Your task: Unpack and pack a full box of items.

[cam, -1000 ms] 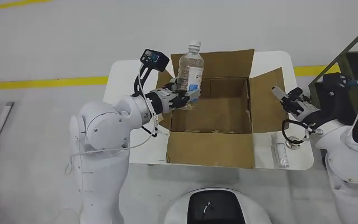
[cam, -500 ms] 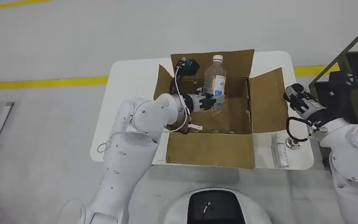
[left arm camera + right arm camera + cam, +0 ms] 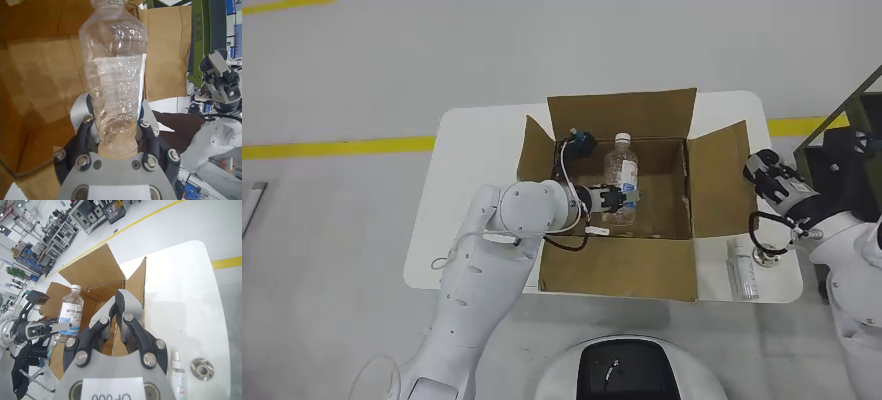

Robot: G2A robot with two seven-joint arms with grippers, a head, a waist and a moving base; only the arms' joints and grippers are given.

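The left gripper (image 3: pixel 115 108) pinches a clear plastic bottle (image 3: pixel 113 66) between its 2 fingers, low on the body, across the band with the label. The bottle stands upright with its white cap on. It hangs over the opening of the cardboard box (image 3: pixel 617 265), about midway between the box's left and right walls. In the right wrist view its base appears to be about level with the rim, so it is probably not down on the box floor yet.

The bottle is partly filled with clear liquid. It should have moderate weight, and that weight will shift as the liquid sloshes. The wall looks thin and ribbed, so it likely dents under a hard squeeze, and the label is probably slick. The ribbed lower body, where the gripper sits now, seems the best hold: it is stiffer than the smooth shoulder and close to the liquid's mass. A steady, upright descent should keep it from swinging or slipping.

The right gripper (image 3: pixel 118 306) has its fingers pressed together with nothing between them. It sits just beside the box's right flap, above the counter (image 3: pixel 472 150). A small spray bottle (image 3: pixel 178 380) lies on the counter near it, with a metal ring (image 3: pixel 202 369) just beside that.
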